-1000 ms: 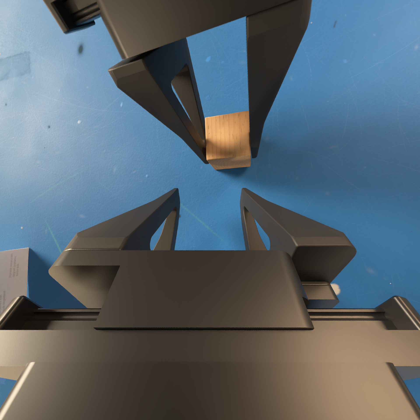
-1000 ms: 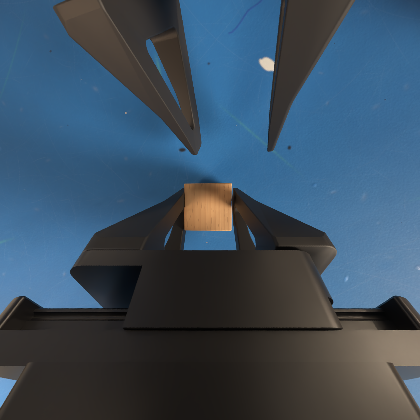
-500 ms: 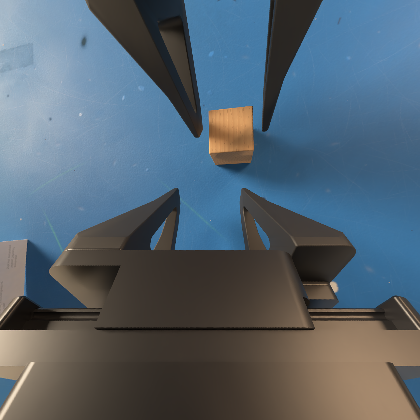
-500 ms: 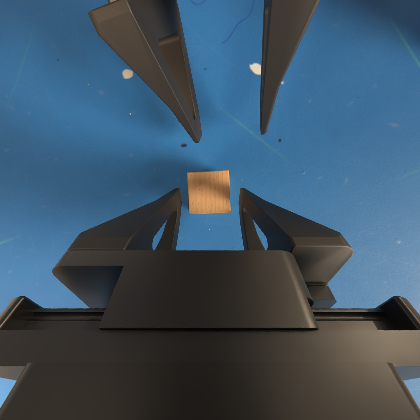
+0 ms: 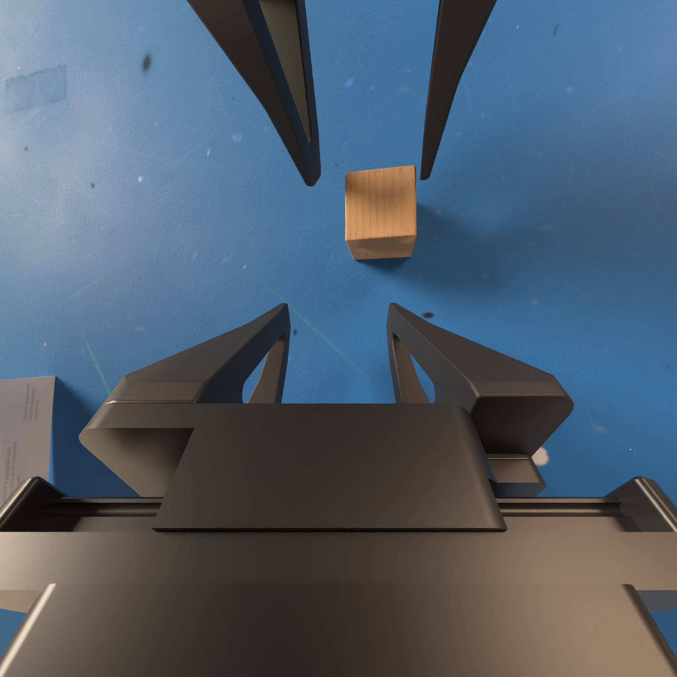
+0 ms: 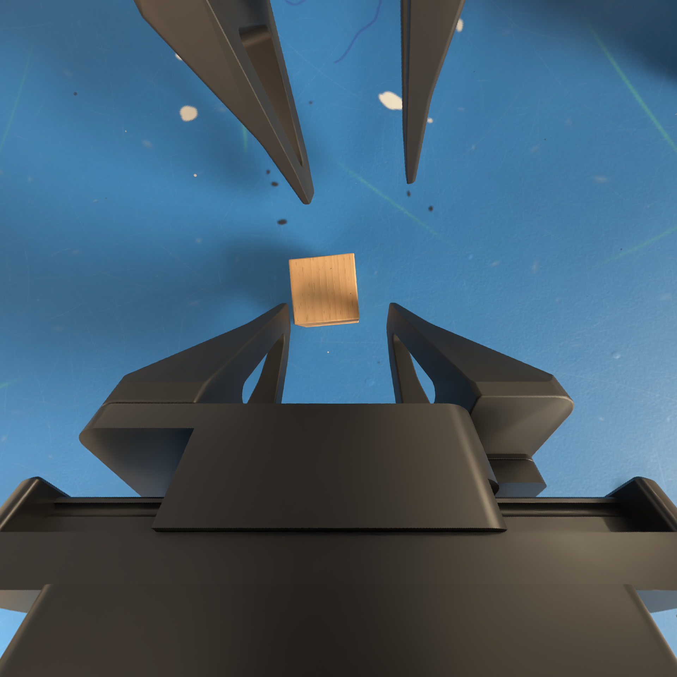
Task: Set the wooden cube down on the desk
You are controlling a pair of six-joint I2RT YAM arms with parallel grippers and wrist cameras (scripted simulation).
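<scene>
While the scuffed blue table [image 5: 146, 238] is filling the background of both wrist views, a grey printed box is standing at the far left edge of the left wrist view, partly cut off by the frame and by the gripper body. Moving rightward in that view, the dark left gripper [image 5: 337, 304] is pointing down at the table with its two fingers spread wide and nothing between them. Just beyond its fingertips, slightly right of centre, the small light-brown wooden cube [image 5: 380, 208] is sitting flat on the table, casting a short shadow to its right. Above the cube, the dark right gripper [image 5: 370, 181] is reaching in from the top of the frame, its fingers parted on either side of the cube's far edge; its right fingertip is appearing just beside the cube's upper right corner, and whether they are touching cannot be told.

In the right wrist view, the right gripper [image 6: 339, 304] is showing its fingers spread apart, with the wooden cube [image 6: 323, 289] lying on the table [image 6: 549, 293] just past the fingertips, nearer the left finger and free of any grasp. Farther off, the left gripper [image 6: 359, 192] is hanging opposite with its fingers also apart.
</scene>
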